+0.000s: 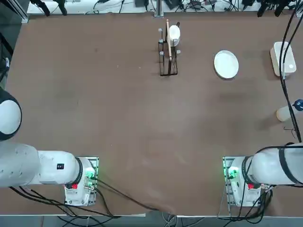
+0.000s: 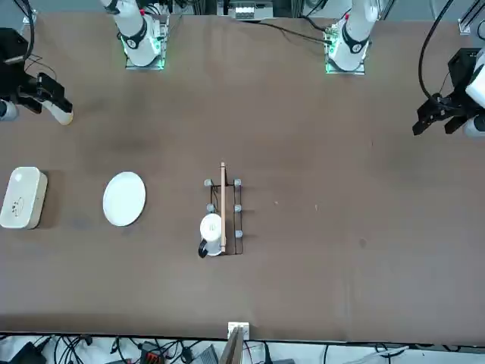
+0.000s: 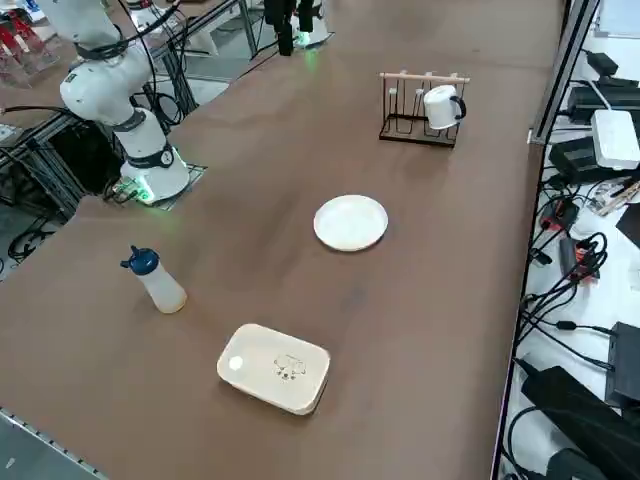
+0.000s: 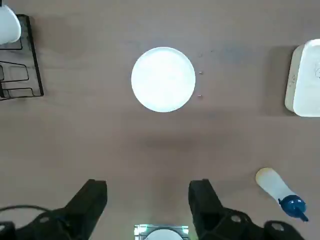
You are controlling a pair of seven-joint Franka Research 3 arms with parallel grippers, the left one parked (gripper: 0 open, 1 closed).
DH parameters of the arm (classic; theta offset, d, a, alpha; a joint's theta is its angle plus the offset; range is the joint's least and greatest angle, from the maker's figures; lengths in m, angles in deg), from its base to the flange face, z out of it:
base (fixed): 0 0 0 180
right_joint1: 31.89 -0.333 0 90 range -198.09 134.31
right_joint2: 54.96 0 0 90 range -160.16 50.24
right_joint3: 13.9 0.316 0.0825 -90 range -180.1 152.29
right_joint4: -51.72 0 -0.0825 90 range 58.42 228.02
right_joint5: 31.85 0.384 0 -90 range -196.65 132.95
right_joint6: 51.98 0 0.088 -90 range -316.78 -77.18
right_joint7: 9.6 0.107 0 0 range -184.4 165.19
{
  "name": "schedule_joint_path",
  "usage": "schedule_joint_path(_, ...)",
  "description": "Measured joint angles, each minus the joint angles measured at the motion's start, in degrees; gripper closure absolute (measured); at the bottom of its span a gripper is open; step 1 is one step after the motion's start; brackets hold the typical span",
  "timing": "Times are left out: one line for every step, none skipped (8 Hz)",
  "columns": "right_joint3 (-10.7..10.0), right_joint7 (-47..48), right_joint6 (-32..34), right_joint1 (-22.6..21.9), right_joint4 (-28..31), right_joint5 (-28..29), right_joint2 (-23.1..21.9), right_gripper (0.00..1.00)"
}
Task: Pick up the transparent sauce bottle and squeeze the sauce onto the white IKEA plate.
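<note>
The transparent sauce bottle stands upright near the table's right edge, its body pale and cloudy under a blue tip. It also shows in the top view and the wrist view. The white IKEA plate lies flat farther out on the table, and is also seen from the side and from the wrist. My right gripper hangs high over the table, open, with nothing between its two black fingers. It is nearer the arm's base than the plate and to one side of the bottle.
A rounded white block lies at the table's right edge, beyond the bottle. A black wire rack holding a white cup stands at the far middle. Cables from my arm hang over the right edge.
</note>
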Motion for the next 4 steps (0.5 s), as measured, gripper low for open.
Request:
schedule_joint_path(0.00, 0.14, 0.00, 0.00, 0.00, 0.00, 0.01, 0.00)
schedule_joint_path(0.00, 0.14, 0.00, 0.00, 0.00, 0.00, 0.03, 0.00)
schedule_joint_path(0.00, 0.14, 0.02, 0.00, 0.00, 0.00, 0.07, 0.00)
schedule_joint_path(0.00, 0.14, 0.56, 0.00, 0.00, -0.01, 0.17, 0.00)
